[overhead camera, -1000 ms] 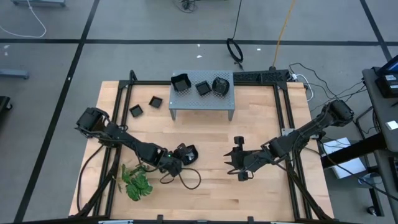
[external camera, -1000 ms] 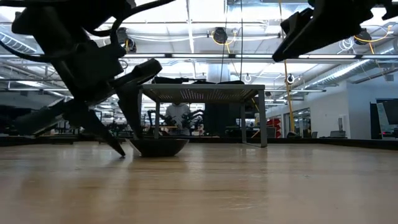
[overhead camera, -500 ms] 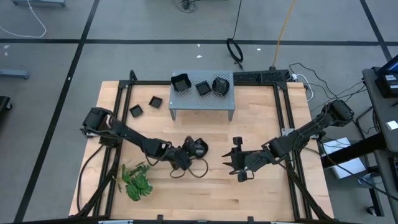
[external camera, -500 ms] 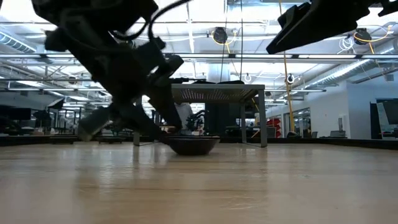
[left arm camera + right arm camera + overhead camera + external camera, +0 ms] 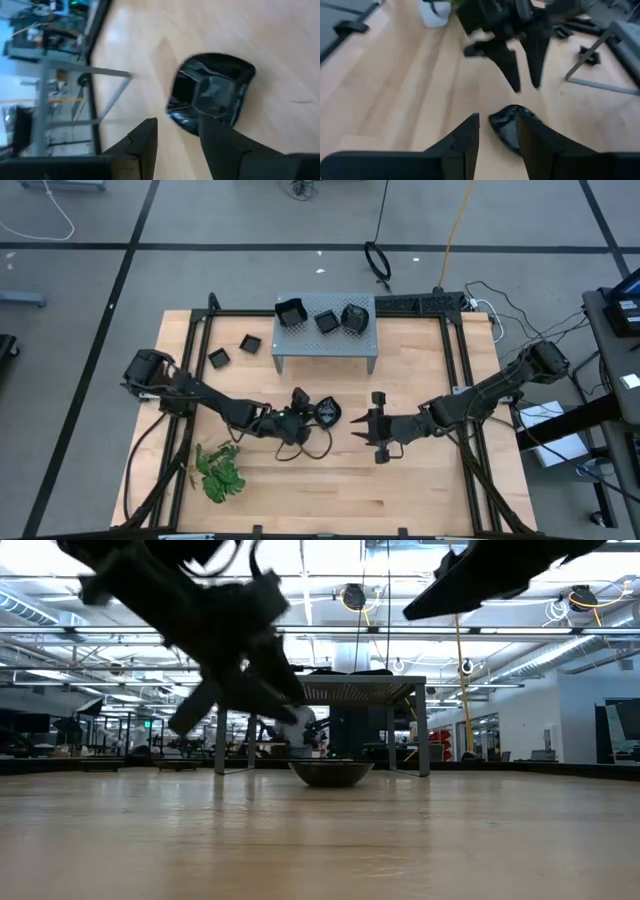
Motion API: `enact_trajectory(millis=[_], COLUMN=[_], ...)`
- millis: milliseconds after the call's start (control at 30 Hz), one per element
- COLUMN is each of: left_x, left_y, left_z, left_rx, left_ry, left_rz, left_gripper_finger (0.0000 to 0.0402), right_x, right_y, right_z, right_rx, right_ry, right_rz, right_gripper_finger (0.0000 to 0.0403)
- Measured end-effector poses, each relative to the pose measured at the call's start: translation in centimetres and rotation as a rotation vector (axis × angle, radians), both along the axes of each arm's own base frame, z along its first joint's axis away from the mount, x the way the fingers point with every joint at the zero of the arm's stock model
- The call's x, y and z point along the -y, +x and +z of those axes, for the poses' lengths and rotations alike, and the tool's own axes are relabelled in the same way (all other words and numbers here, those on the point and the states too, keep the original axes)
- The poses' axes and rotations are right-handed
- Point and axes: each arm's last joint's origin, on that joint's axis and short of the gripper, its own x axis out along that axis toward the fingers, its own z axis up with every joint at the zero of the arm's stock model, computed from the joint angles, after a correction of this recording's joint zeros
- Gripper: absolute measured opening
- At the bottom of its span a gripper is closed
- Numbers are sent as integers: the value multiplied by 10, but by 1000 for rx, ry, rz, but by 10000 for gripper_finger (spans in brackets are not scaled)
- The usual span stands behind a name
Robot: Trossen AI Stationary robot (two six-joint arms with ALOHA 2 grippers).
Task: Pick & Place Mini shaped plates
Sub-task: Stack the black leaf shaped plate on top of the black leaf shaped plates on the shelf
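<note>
Left gripper (image 5: pixel 303 408): fingers apart, empty, just beside wavy-edged black dish (image 5: pixel 327 412) at table centre.
Right gripper (image 5: pixel 372 425): fingers apart, empty, near dish's other side.
Low view only: dish (image 5: pixel 331 773) flat on wooden table (image 5: pixel 320 840).
High view only: three dishes on perforated stand (image 5: pixel 325 330).

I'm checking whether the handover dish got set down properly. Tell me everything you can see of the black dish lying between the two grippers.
The black dish is small, glossy and shallow, with a rounded, slightly wavy rim. It sits upright on the bare wooden table, in front of the grey stand. The left gripper is beside it with fingers apart, not touching; the right gripper is open on the other side, also clear.
</note>
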Motion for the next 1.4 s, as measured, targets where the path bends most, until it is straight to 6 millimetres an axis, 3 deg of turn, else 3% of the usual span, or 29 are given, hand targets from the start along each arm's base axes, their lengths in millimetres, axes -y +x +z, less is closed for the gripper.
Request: enact_trajectory(millis=[300, 600, 900, 1133, 1400], left_x=[12, 7, 3, 2, 2], left_y=[-30, -57, -65, -66, -66], left_z=[58, 108, 116, 113, 112], left_rx=[251, 503, 525, 506, 501], left_ry=[-140, -388, -422, -427, -427], left_rz=[206, 318, 333, 354, 359], left_gripper_finger=[147, 147, 147, 147, 147], right_x=[27, 35, 42, 50, 53], right_y=[7, 27, 52, 71, 71], right_z=[-20, -74, -124, -136, -136], right_rx=[0, -3, 30, 26, -15], right_ry=[-120, -394, -513, -532, -485], right_rz=[67, 311, 336, 309, 288], right_gripper_finger=[182, 211, 199, 185, 120])
